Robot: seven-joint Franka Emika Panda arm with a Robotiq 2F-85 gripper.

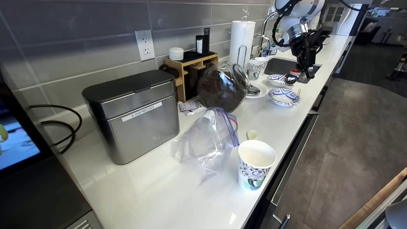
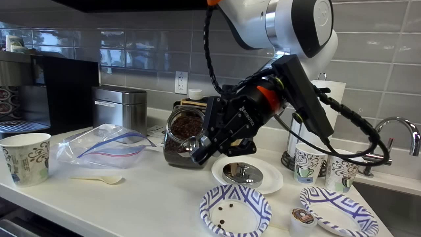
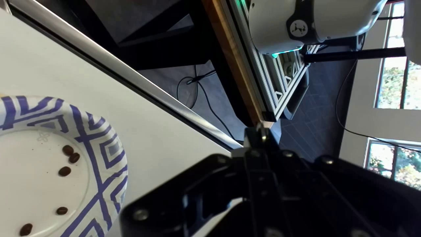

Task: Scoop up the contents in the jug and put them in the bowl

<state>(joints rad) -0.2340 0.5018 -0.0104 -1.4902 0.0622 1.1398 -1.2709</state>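
Note:
The jug is a tilted glass vessel full of dark coffee beans, and its open mouth shows in an exterior view. The bowl is white paper with a blue pattern and holds several loose beans. It also shows in an exterior view and at the left of the wrist view. My gripper is shut on a shiny metal scoop, raised above the counter near the bowls. Whether the scoop holds beans I cannot tell. In the wrist view the fingertips hide most of it.
A second patterned bowl and a coffee pod stand by the sink. A metal lid lies on a white plate. A plastic bag, pale spoon, paper cup and steel bin are nearby.

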